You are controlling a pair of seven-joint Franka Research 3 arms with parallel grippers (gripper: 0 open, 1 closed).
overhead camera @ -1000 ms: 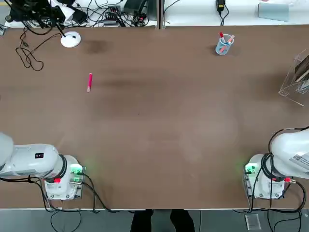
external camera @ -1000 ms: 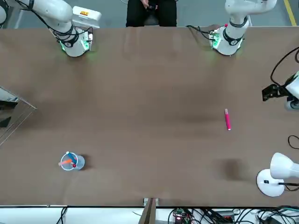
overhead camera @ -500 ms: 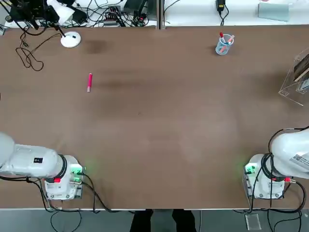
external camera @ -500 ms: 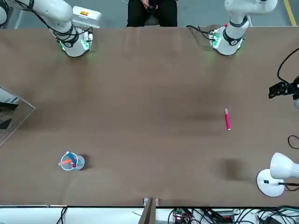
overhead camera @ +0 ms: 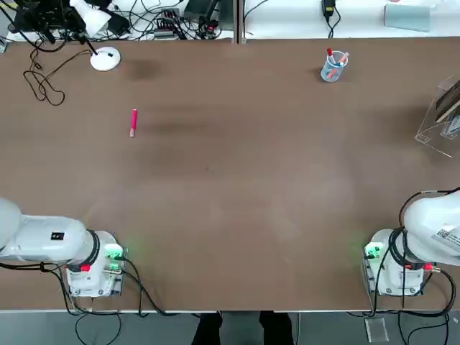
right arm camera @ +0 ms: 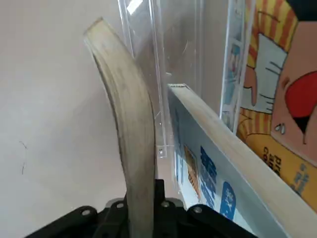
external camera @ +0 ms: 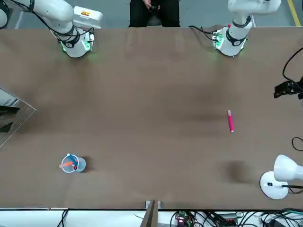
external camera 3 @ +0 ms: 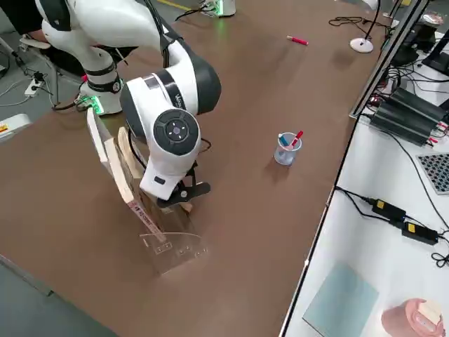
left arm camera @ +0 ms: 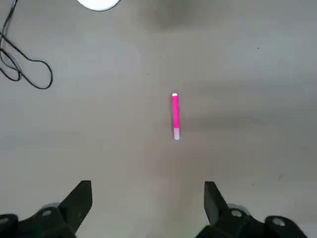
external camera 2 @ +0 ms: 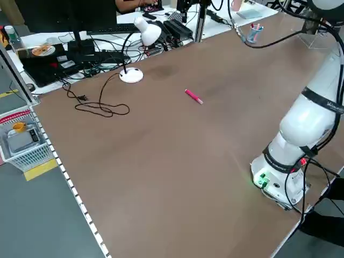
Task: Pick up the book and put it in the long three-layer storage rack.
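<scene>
Robotics lab: two arm bases (overhead camera: 90,269) bolted to a brown table (overhead camera: 230,187); cables and electronics (overhead camera: 165,21) crowd the bench behind the table.

My two arms (overhead camera: 43,241) were glossy white with dark grey joint bands; green lights glowed at each base (overhead camera: 108,255) beside a small red fitting, and black cables trailed off them; the left gripper (left arm camera: 148,208) had matte black fingers (the right arm (external camera 3: 172,130) bore a round grey cap).
</scene>
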